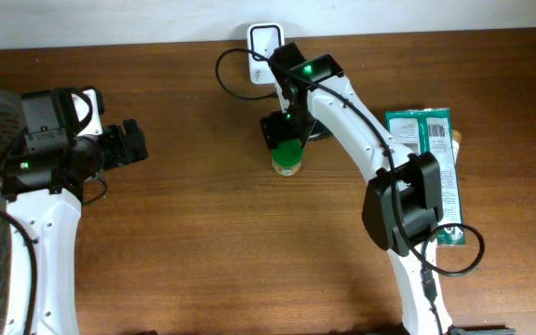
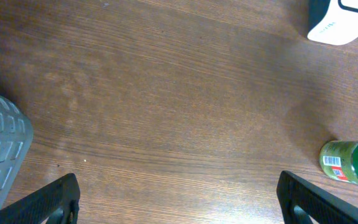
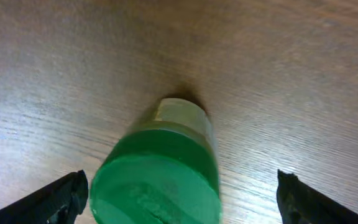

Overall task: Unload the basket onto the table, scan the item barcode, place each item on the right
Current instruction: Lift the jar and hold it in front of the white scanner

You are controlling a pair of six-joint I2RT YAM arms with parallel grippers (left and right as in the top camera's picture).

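bare wood point(image 1: 184, 233) around bottle point(image 1: 287, 164) — scanner point(image 1: 264, 39) perhaps close behind

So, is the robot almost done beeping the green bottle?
Not nearly. Done: the right gripper is over the green bottle, jaws open either side of its lid. In hand: nothing yet; the bottle sits on the table, and the left gripper is open, off to the side. Left: grab it and show its barcode to the white scanner.

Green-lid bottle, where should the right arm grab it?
By the green lid, from above. The bottle stands upright, lid round and topmost, with the open fingers of the right gripper either side. That leaves the barcode low on its side uncovered.
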